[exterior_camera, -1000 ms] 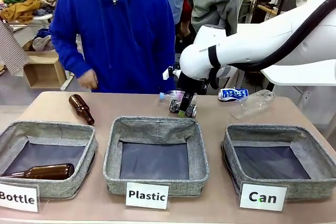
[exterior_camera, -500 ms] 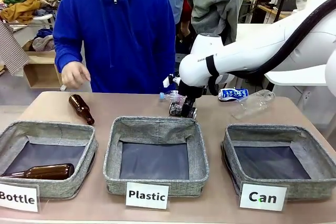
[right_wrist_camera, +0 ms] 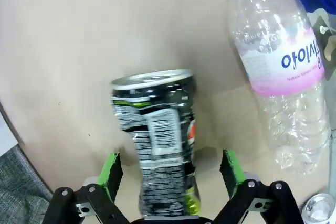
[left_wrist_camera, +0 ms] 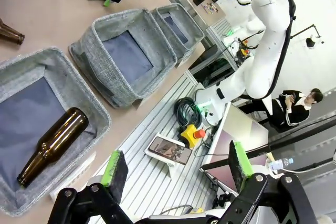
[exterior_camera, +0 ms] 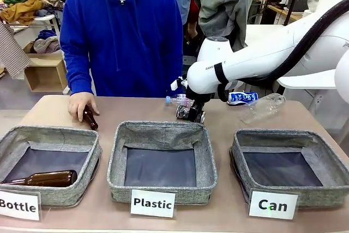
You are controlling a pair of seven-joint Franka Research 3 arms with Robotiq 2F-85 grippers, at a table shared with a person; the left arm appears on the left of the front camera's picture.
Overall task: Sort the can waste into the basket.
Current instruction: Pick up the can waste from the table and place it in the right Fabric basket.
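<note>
1. The left gripper [left_wrist_camera: 177, 165] hangs off the table's near edge, its green pads spread wide with nothing between them
2. At the far left of the table [exterior_camera: 136, 110], the person's hand [exterior_camera: 82, 105] lies on a loose brown bottle [exterior_camera: 91, 120]
3. The "Bottle" basket [exterior_camera: 94, 151] holds a second brown bottle [exterior_camera: 46, 178], lying on its side
4. The "Plastic" basket [exterior_camera: 161, 128] sits in the middle, showing only its dark lining
5. Just behind its far rim, the black can [right_wrist_camera: 157, 135] lies on the table, dented, silver top pointing away from the wrist
6. The right gripper [right_wrist_camera: 170, 174] straddles this can with its jaws fully apart; a gap shows on either side, so it has hold of nothing
7. A clear bottle with a pink label [right_wrist_camera: 278, 61] lies just beside the can
8. Further right, the blue can [exterior_camera: 242, 97] rests near the table's far edge, beside another clear bottle [exterior_camera: 263, 107]
9. The "Can" basket [exterior_camera: 272, 136] stands at the right, well apart from both cans
</note>
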